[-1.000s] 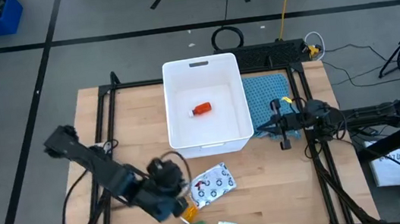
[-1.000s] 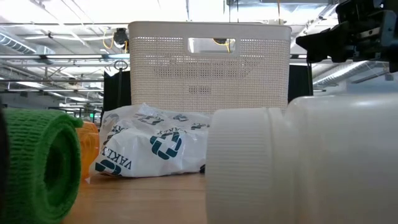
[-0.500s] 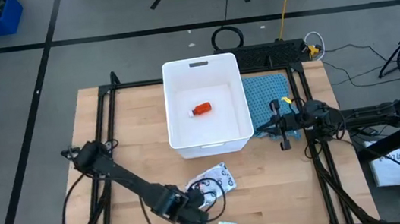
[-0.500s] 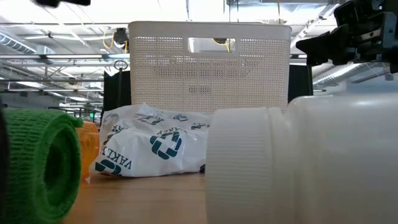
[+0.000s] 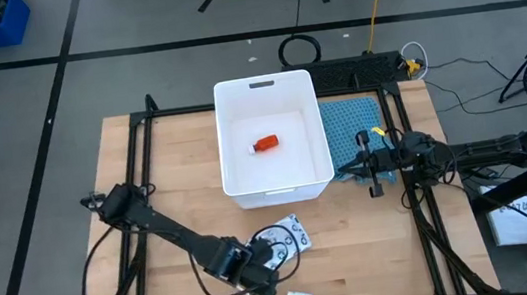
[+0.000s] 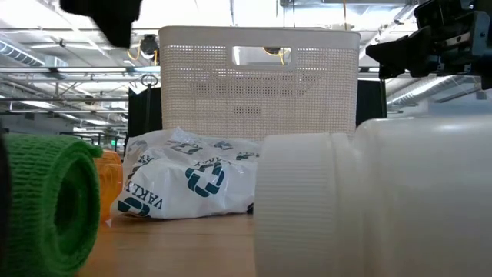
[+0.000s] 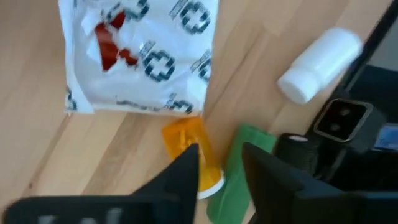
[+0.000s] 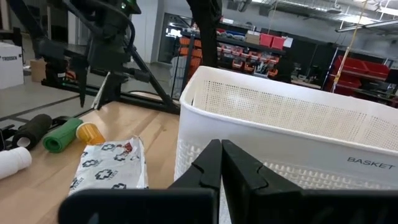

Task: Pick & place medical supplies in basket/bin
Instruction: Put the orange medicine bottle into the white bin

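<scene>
The medical supplies near the table's front edge are a white printed pouch [image 5: 280, 244], an orange bottle [image 7: 186, 146], a green roll [image 7: 239, 171], a white bottle [image 7: 320, 62] and a dark roll [image 7: 297, 152], all lying on the wood. A red bottle [image 5: 264, 143] lies inside the white basket [image 5: 228, 101]. My left gripper [image 7: 219, 162] hovers open, pointing down, one finger over the orange bottle and the other over the green roll; I cannot tell whether it touches either. My right gripper [image 8: 221, 152] waits shut, held level, right of the basket.
A teal cloth [image 5: 353, 121] lies right of the basket, under my right arm. The basket's tall perforated wall [image 6: 257, 77] stands just behind the pouch. Bare wood lies left of the basket. A camera mount [image 7: 342, 118] sits at the front edge beside the rolls.
My left gripper has swung toward the table's near edge and a little right, come down, and tipped from slanting to pointing nearly straight down over the orange bottle and green roll. The supplies have not moved.
</scene>
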